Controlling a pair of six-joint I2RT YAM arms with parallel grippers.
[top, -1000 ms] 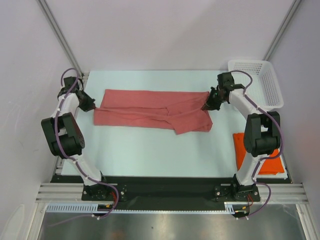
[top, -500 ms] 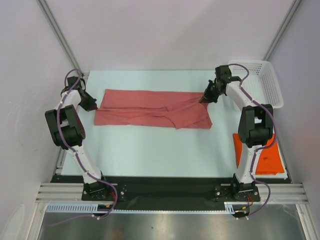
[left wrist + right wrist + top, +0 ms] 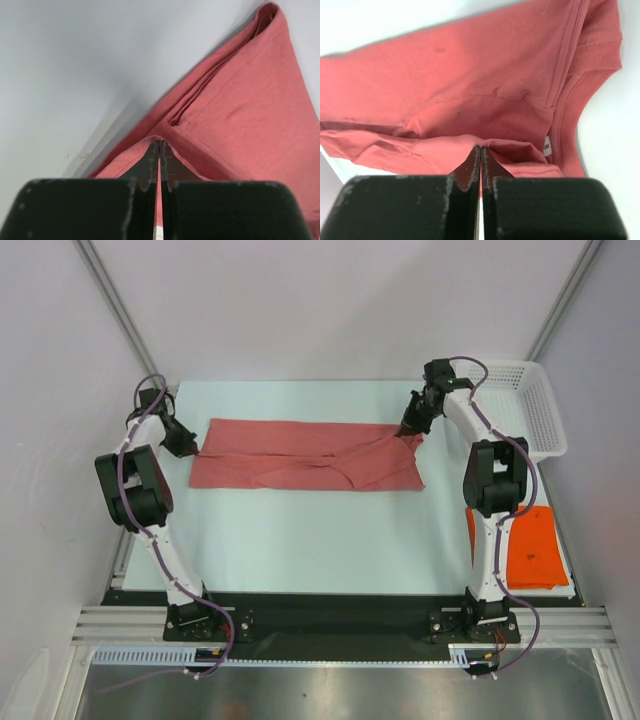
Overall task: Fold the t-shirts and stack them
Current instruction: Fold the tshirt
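- A white perforated plastic basket [image 3: 541,410] sits at the far right corner of the table. The right arm's upper link crosses its left edge in the top view, and I cannot tell what, if anything, lies inside.
- The pale blue-green tabletop [image 3: 300,530] is enclosed by plain white walls with slanted metal struts in the far corners.
- Near the right edge lies a bright orange cloth shirt folded into a flat rectangle [image 3: 537,550], partly hidden behind the right arm.
- Farther back, a dusty pink-red short-sleeved t-shirt [image 3: 300,455] is stretched into a long band across the table.
- The left gripper [image 3: 159,148] has its jaws pressed together, pinching a fold at the band's left end.
- The right gripper [image 3: 481,150] is likewise clamped tight on a fold near the collar, at the far right corner.
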